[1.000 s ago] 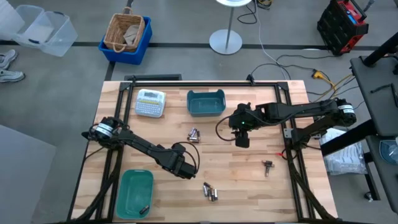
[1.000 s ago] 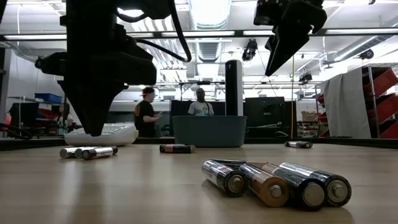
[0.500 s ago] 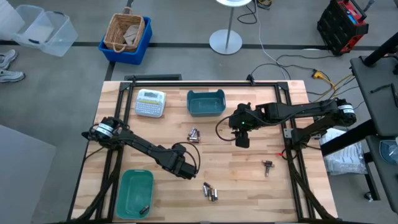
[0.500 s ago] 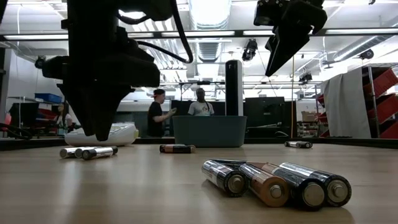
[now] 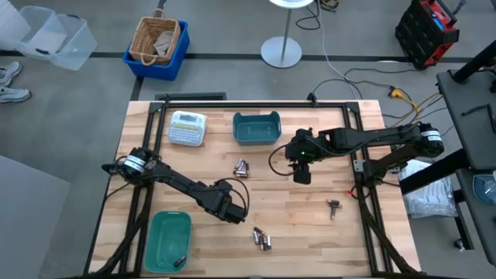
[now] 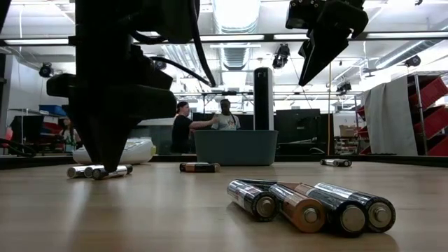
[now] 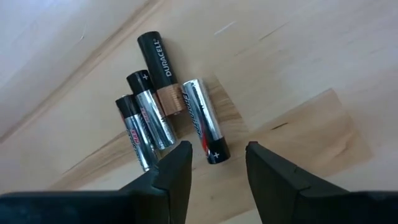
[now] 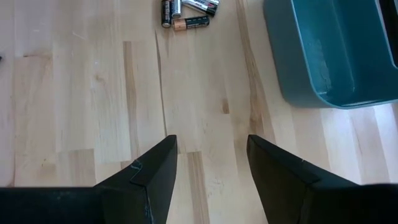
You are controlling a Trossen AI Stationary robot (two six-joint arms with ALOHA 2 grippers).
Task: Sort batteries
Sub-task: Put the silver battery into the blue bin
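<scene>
Several batteries lie side by side on the wooden table near its front edge, and they also show in the left wrist view and the low view. My left gripper hangs open just left of and beyond them, low over the table, touching nothing. More batteries lie mid-table. A small group of batteries rests to the right. Another battery lies in the near-left teal bin. My right gripper hangs open well above the table, empty.
A second teal bin stands at the far middle, with a white label-maker to its left. Bare wood lies between the battery groups. People stand in the room beyond the table.
My left gripper has gone down toward the table, staying open. The batteries have not moved.
</scene>
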